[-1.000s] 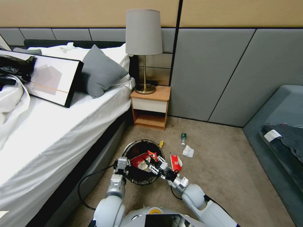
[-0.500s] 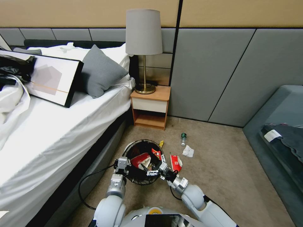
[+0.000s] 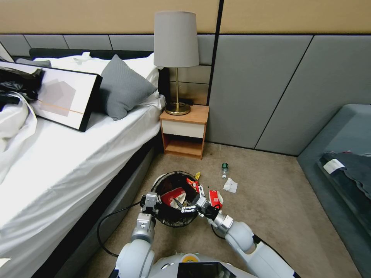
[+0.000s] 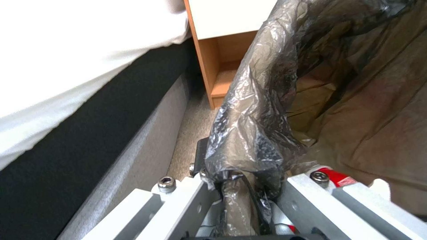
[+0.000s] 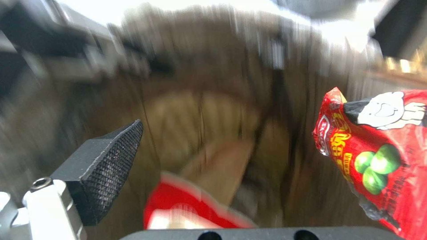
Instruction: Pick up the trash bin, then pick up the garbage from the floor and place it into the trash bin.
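Trash bin (image 3: 174, 199): round, upright, mouth facing up, black liner (image 4: 258, 110) folded over rim; located on the floor (image 3: 270, 200) beside the bed (image 3: 77, 154), in front of the nightstand (image 3: 184, 131). Contents: red-and-white packet (image 3: 172, 195) near centre, a pale crumpled piece beside it, a red snack packet (image 3: 192, 184) clinging to the right pincer's far finger. Left pincer (image 3: 150, 203): clamped on the near-left rim, liner film bunched between its fingers (image 4: 307, 196) in the left wrist view. Right pincer (image 3: 189, 208): over the near-right rim, jaws spread apart, nothing between them; one black textured pad (image 5: 104, 166) visible in the right wrist view, with the red snack packet (image 5: 378, 163) hanging just to one side, long axis roughly vertical, apart from the pad. Garbage remaining on the floor, all right of the bin: red-and-white packet (image 3: 215, 197) just beside the right pincer's wrist, long axis pointing away from the robot; yellow wrapper (image 3: 197, 176) touching the far rim; white tissue wad (image 3: 230, 185) farther right; small clear bottle (image 3: 224, 170) beyond it, lying with white cap pointing toward the robot. Lamp (image 3: 176, 58) standing on the nightstand.
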Motion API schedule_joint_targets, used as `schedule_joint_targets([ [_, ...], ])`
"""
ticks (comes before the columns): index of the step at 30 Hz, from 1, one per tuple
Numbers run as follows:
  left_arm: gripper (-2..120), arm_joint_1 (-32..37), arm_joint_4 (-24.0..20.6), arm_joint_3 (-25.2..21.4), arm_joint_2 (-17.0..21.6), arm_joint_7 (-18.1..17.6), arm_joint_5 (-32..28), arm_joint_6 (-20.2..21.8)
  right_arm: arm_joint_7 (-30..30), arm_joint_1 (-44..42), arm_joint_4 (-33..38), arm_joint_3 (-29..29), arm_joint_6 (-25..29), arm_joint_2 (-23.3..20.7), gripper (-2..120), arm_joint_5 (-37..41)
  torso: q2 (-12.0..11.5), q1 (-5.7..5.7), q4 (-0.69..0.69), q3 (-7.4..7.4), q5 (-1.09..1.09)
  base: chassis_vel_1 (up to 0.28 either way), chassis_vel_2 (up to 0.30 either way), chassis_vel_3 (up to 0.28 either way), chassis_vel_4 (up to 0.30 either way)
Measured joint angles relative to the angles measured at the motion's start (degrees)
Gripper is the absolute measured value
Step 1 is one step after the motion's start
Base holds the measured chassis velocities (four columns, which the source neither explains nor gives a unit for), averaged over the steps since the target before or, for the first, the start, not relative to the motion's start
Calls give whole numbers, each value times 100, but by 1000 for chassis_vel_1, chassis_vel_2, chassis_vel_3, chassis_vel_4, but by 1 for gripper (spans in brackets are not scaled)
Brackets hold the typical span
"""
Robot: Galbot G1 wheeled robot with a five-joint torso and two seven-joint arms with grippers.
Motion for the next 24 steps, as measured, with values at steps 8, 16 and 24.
schedule_joint_targets([
  [8, 2, -39, 6, -42, 11, 0, -12, 8, 68, -47, 119, 251, -182, -136, 100, -353, 0, 0, 0, 0, 0, 0, 0, 0, 0],
  [16, 2, -71, -13, 7, -6, 14, -14, 29, -441, -14, 29, 250, -199, -354, 100, -474, 0, 0, 0, 0, 0, 0, 0, 0, 0],
  [24, 2, -23, -96, 6, -6, 29, -9, 34, -1373, 251, -17, 355, -367, -506, 100, -793, 0, 0, 0, 0, 0, 0, 0, 0, 0],
])
